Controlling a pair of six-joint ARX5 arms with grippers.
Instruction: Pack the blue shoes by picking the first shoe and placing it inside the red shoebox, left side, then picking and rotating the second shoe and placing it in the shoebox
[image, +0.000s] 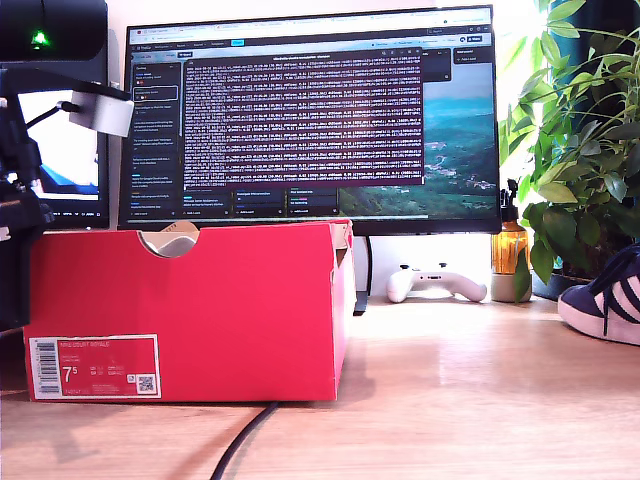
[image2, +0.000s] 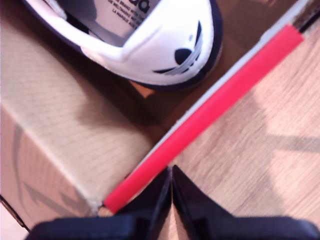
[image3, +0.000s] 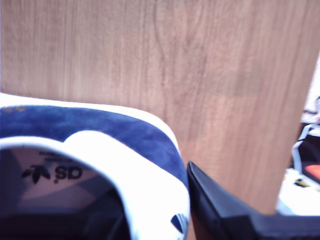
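Our first gripper (image2: 171, 172) has its jaws pressed together, empty, above the red shoebox (image2: 210, 112) rim; one blue shoe (image2: 150, 45) lies inside beyond. Our second gripper's (image3: 192, 200) jaws clasp the second shoe's (image3: 95, 150) heel.

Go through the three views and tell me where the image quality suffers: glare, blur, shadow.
Exterior view: window glare washes out the plant; the red shoebox stays sharp. First wrist view: the shoe in the box is soft and its white heel overexposed, with shadow beneath. Second wrist view: the second shoe is close and blurred.
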